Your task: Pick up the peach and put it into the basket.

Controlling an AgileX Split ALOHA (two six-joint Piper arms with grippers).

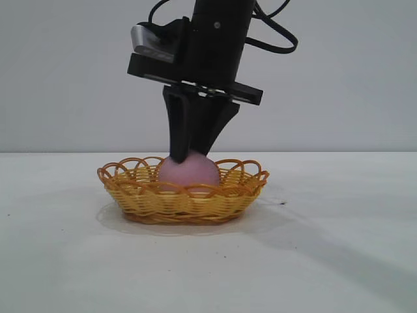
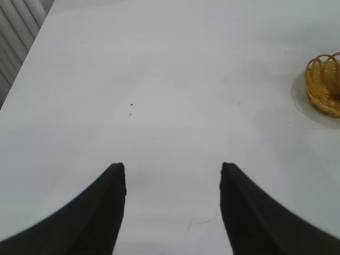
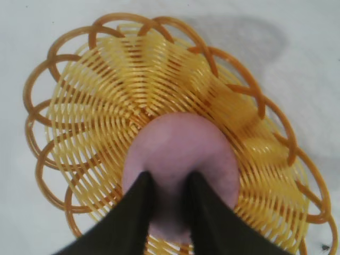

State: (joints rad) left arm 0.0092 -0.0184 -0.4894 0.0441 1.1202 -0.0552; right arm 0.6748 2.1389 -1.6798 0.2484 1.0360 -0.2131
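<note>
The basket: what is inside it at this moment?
The peach sits inside the basket, with the right gripper pointing down at its top. The weave under the peach is covered; nothing else shows inside.

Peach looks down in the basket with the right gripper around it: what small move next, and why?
Probably open fully and lift straight up. The peach sits inside the basket, and the right gripper is close against its top; rising vertically should clear the rim. The left gripper is parked open over bare table.
</note>
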